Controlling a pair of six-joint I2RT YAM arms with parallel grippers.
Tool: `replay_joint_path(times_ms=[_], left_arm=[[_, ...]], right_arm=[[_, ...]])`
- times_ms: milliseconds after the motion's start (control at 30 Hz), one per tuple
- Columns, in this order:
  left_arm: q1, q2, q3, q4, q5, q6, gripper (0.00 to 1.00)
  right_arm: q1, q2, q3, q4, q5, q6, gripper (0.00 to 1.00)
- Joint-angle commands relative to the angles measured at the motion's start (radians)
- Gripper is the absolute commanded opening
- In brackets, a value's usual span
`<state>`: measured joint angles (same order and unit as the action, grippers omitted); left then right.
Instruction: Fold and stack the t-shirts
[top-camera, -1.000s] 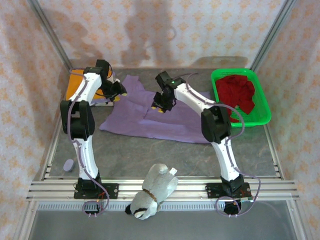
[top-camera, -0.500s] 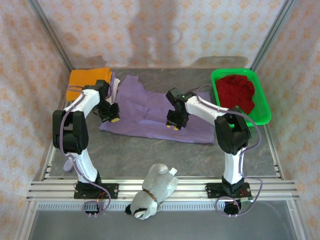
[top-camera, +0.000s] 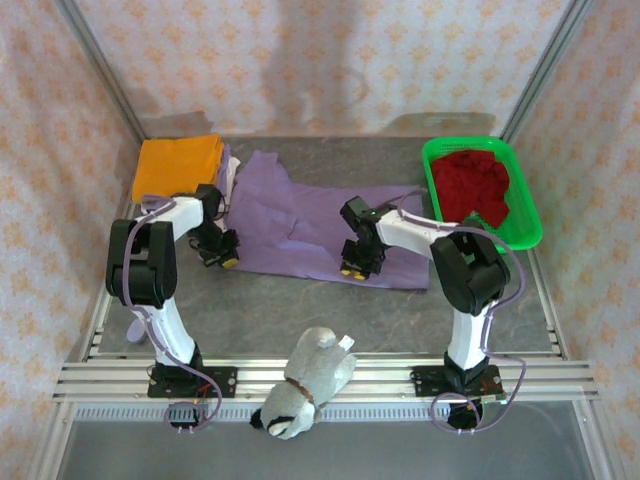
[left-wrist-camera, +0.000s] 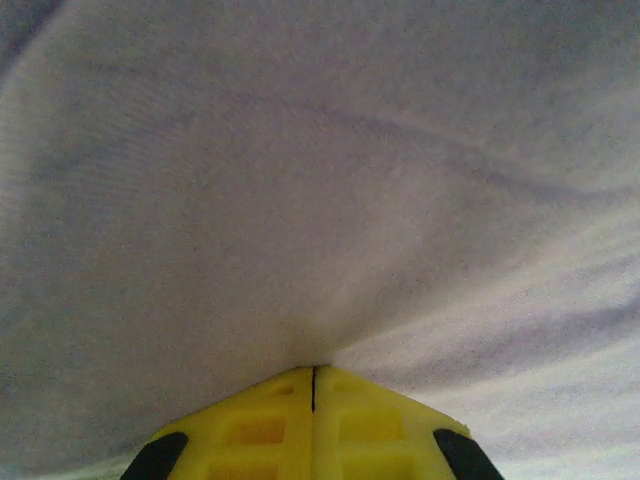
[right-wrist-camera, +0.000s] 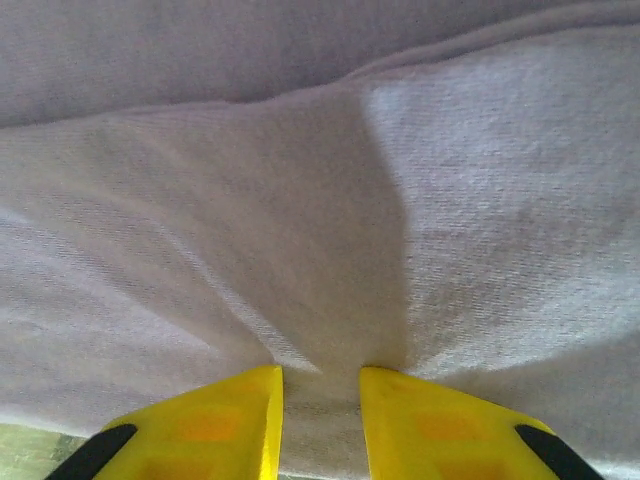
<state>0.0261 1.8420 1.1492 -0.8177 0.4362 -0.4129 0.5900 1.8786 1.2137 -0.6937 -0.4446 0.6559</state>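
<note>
The lavender t-shirt (top-camera: 300, 215) lies spread across the middle of the table. My left gripper (top-camera: 222, 258) is at its near-left corner. In the left wrist view the yellow fingers (left-wrist-camera: 260, 430) are pressed together at the gripper (left-wrist-camera: 313, 368), and the lavender t-shirt (left-wrist-camera: 320, 180) puckers into their tips. My right gripper (top-camera: 355, 265) is at the shirt's near edge. Its jaws (right-wrist-camera: 320, 378) are part open on the lavender t-shirt (right-wrist-camera: 300, 220). An orange t-shirt (top-camera: 178, 160) lies folded at the back left. A dark red t-shirt (top-camera: 478, 182) is crumpled in the basket.
A green plastic basket (top-camera: 530, 225) stands at the back right. A grey-and-white plush toy (top-camera: 305, 385) lies across the near rail between the arm bases. A small lavender object (top-camera: 138, 330) sits near the left rail. Patterned walls enclose three sides.
Both grippers have moved from the shirt's far part toward its near edge. The left gripper has shut. The right gripper has stayed part open.
</note>
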Motion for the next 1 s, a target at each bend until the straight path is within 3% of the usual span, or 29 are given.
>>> replay_joint_path(times_ms=[0, 167, 333, 500, 700, 867, 967], left_arm=[[-0.002, -0.021, -0.049, 0.032, -0.034, -0.040, 0.03], [-0.001, -0.092, -0.130, 0.058, -0.028, -0.075, 0.00], [-0.002, -0.261, -0.210, 0.041, -0.030, -0.109, 0.00], [0.002, -0.360, -0.127, -0.083, -0.071, -0.070, 0.17], [0.036, -0.237, 0.049, -0.201, -0.087, 0.066, 0.27], [0.043, -0.081, 0.191, -0.293, -0.199, 0.185, 0.31], [0.060, -0.030, 0.216, -0.308, -0.211, 0.219, 0.33]], right_arm=[[0.004, -0.017, -0.054, -0.018, 0.024, -0.010, 0.27], [0.005, -0.037, -0.100, -0.013, 0.010, -0.018, 0.27], [0.005, -0.108, -0.140, -0.014, -0.018, -0.019, 0.27], [0.005, -0.162, -0.097, -0.068, -0.022, -0.050, 0.28], [0.004, -0.180, -0.056, -0.109, -0.029, -0.074, 0.29], [0.004, -0.183, -0.042, -0.128, -0.034, -0.081, 0.29], [0.004, -0.188, -0.039, -0.134, -0.033, -0.080, 0.29]])
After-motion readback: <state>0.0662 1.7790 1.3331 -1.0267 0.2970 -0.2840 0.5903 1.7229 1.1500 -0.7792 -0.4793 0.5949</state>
